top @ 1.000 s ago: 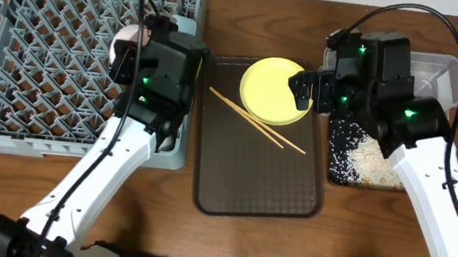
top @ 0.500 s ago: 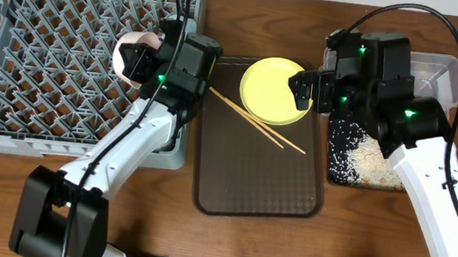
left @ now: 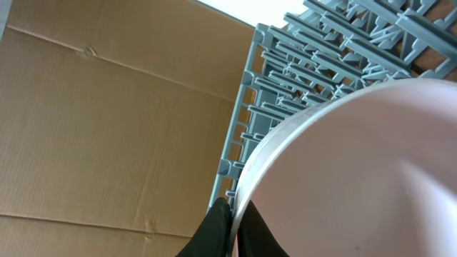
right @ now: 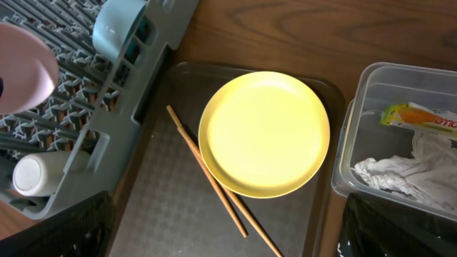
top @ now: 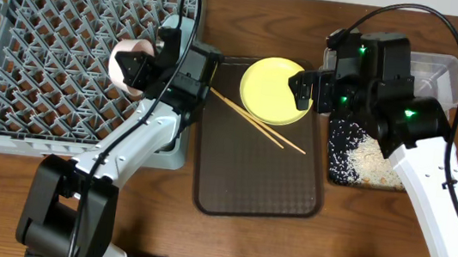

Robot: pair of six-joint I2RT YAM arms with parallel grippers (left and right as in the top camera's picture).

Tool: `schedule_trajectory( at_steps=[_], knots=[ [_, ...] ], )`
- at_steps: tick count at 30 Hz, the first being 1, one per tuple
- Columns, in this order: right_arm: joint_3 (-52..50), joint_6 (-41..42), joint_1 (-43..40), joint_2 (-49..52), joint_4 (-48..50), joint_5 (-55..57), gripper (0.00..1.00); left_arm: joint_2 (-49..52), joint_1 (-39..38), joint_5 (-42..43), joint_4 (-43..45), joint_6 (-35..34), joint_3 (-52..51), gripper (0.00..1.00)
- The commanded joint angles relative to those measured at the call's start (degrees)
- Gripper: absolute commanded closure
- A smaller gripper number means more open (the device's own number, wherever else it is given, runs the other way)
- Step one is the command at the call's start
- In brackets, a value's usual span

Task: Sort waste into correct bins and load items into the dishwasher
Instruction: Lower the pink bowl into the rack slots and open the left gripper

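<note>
My left gripper (top: 145, 69) is shut on the rim of the pink bowl (top: 122, 64), holding it tilted over the right part of the grey dish rack (top: 47, 56). In the left wrist view the bowl (left: 357, 171) fills the lower right of the frame, with the fingers (left: 232, 223) pinching its edge. My right gripper (right: 228, 232) is open and empty, above the yellow plate (right: 264, 132) and the chopsticks (right: 214, 182). The plate (top: 270, 88) and chopsticks (top: 256, 121) lie on the brown tray. A light blue bowl (right: 118, 28) and a white cup (right: 32, 175) sit in the rack.
The brown serving tray (top: 257, 184) lies between the rack and the bins. The clear tub (right: 364, 75) holds the wrapper (right: 421, 118) and tissue (right: 400, 168). The black tray (top: 339, 163) at the right holds rice scraps (top: 372, 162). Cardboard stands behind the rack.
My left wrist has moved down and turned, so the pink bowl now shows more fully over the rack's right side. The right arm has not moved.
</note>
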Motion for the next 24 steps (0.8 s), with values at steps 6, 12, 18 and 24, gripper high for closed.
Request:
schedule_trajectory(
  at_steps=[6, 12, 18, 24],
  knots=[
    [0.74, 0.61, 0.2, 0.39, -0.04, -0.04, 0.01, 0.33, -1.18, -1.57, 0.42, -4.48, -0.83, 0.93],
    [0.74, 0.61, 0.2, 0.39, -0.04, -0.04, 0.01, 1.68, -2.45, -1.62, 0.39, -6.69, -1.09, 0.93],
    [0.74, 0.61, 0.2, 0.39, -0.04, -0.04, 0.01, 3.85, -2.43, -1.64, 0.39, -6.8, -1.09, 0.92],
    [0.74, 0.61, 0.2, 0.39, -0.04, -0.04, 0.01, 4.0, -2.49, -2.36, 0.39, -6.73, -1.09, 0.93]
  ],
)
